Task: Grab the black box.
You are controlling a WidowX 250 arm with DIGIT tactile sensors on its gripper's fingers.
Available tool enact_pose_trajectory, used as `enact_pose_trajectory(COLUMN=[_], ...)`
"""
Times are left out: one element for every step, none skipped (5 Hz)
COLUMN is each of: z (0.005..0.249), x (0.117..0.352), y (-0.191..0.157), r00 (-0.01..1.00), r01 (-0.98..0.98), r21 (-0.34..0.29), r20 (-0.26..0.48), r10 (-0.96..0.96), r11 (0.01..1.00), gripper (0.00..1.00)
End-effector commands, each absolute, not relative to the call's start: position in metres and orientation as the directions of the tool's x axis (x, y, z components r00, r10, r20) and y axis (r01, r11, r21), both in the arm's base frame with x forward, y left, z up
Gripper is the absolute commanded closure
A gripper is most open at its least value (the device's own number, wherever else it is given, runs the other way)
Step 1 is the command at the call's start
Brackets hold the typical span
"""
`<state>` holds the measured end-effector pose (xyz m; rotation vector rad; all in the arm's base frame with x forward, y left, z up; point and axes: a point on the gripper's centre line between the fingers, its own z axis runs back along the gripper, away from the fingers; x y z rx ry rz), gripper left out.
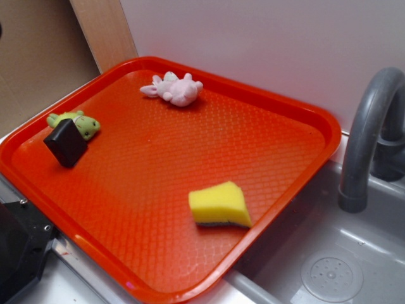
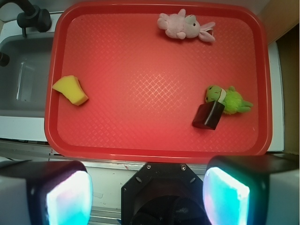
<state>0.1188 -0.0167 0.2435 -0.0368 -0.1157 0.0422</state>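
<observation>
Fingers [image 2: 68, 194] are standing wide apart at the bottom of the wrist view, nothing betw. them, hanging outside the near rim of the red tray [image 2: 154, 152]. The black box [image 2: 208, 115] is lying on the tray, well ahead of the fingers and off toward the right pad, apart from both. It's tilting on an edge, leaning against the green plush toy [image 2: 229, 99], touching it. That toy is sitting just behind/right of the box, so it's crowding the far side; the near side of the box is showing open tray.

Other stuff: pink plush bunny [image 2: 185, 26] is lying near the far rim, well apart from the box. Yellow sponge [image 2: 71, 90] is resting toward the left side, also well apart.

Tray is lying partly over a grey sink [image 1: 329, 266], w/ a grey faucet [image 1: 370, 126] rising beside it. A white wall [image 1: 272, 44] is running behind, a wood panel [image 1: 104, 28] in the corner. Table surface itself is hardly showing.
</observation>
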Motion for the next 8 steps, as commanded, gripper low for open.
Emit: enact_pose_trajectory(z=[0.243,0.212,0.204,0.197,0.186,0.161,0.129,0.087], x=[0.119,0.126,0.122,0.121,0.131,0.149,0.157,0.155], y=[-0.017,0.025,0.064,0.092,0.111,0.114,0.105,0.102], r00=[0.992,0.993,0.963,0.916,0.839,0.767,0.779,0.822], r01=[-0.040,-0.101,-0.237,-0.358,-0.503,-0.602,-0.590,-0.516], r21=[-0.039,0.011,-0.058,-0.117,-0.128,-0.123,-0.111,-0.195], r20=[0.115,0.065,0.115,0.149,0.164,0.186,0.182,0.160], r10=[0.044,0.100,0.243,0.372,0.518,0.614,0.600,0.546], r11=[0.998,0.995,0.970,0.926,0.855,0.789,0.800,0.834], gripper=[0.00,0.00,0.00,0.00,0.00,0.00,0.00,0.00])
